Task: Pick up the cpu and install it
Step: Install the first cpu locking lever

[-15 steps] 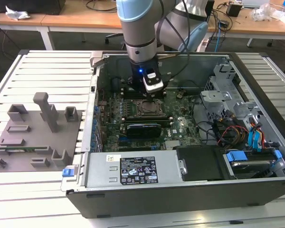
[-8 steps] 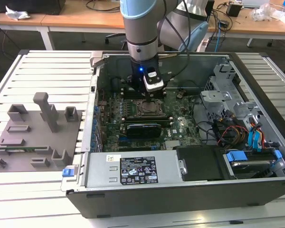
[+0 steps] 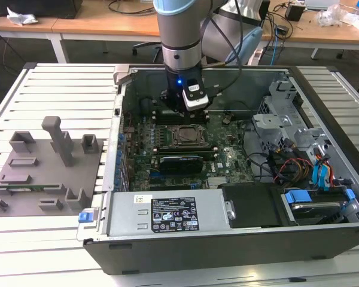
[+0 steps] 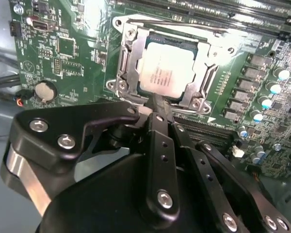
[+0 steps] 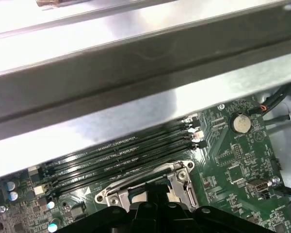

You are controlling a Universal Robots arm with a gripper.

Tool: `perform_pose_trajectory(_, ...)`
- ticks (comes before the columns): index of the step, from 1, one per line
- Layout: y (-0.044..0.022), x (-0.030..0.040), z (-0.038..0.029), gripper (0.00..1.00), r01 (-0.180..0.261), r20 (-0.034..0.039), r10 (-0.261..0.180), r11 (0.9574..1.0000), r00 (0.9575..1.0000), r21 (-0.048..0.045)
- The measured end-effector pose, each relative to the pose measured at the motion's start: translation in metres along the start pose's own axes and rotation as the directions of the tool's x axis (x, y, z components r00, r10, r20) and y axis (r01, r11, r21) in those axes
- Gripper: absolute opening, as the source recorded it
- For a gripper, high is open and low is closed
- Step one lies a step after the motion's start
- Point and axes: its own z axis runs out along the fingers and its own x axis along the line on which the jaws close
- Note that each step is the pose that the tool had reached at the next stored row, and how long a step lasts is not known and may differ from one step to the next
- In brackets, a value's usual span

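The cpu lies flat in the metal-framed socket on the green motherboard, its silver top bearing fine print too small to read. A white label with dense marks sits on the power supply cover. The arm reaches straight down into the open computer case. The gripper hovers just beside the socket's edge, fingers drawn together, holding nothing.

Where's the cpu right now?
The cpu sits in the socket on the motherboard, seen in the second wrist view just beyond the gripper. In the exterior view the socket lies mid-case, just below the gripper.
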Motion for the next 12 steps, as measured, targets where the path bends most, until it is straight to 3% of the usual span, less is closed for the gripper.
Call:
perform_pose_trajectory(3, 0.0011, -0.0043, 0.0007, 0.11, 0.012, -0.0235, -0.011, 0.9995, 0.9997, 0.0292)
perform_pose_trajectory(5, 0.0014, -0.0055, 0.0013, 0.11, 0.028, -0.0379, -0.027, 0.9990, 0.9989, 0.0358)
perform_pose_trajectory(7, 0.0013, -0.0061, 0.0024, 0.11, 0.059, -0.0492, -0.058, 0.9976, 0.9971, 0.0353)
perform_pose_trajectory(12, -0.0057, -0.0097, 0.0046, 0.11, 0.092, -0.0535, -0.090, 0.9953, 0.9945, 0.0315)
